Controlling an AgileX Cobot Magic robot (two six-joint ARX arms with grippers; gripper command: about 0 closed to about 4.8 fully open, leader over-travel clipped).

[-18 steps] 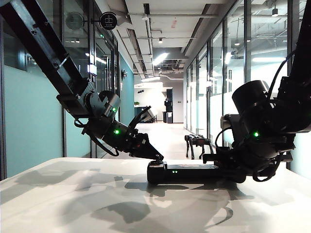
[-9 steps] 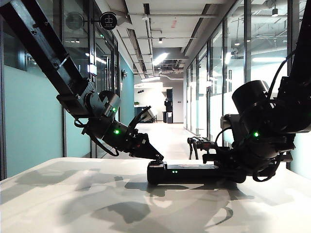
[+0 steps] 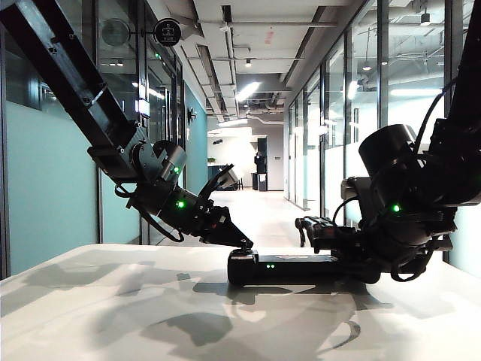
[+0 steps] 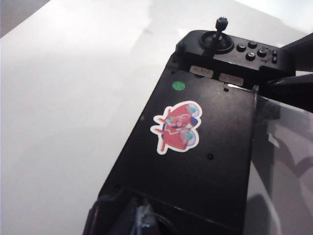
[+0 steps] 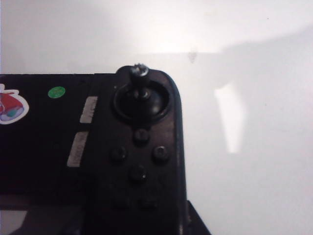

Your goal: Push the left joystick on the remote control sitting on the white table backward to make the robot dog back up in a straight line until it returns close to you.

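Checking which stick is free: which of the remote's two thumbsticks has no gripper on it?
The right-hand thumbstick, standing bare beside the right gripper at that end; the left gripper tip sits down on the opposite end, hiding the left joystick.

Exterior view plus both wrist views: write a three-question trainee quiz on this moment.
1. True or false: the red-and-white sticker sits on the flat middle of the wide black gamepad-style remote control.
2. In the exterior view, the left gripper has its tip: A) at the remote control's left end; B) on the corridor floor; C) up near the ceiling.
3. What partly hides the small dark four-legged robot dog in the exterior view?
Key: 1 true; 2 A; 3 the black right arm, whose right gripper is at the remote control's right end.
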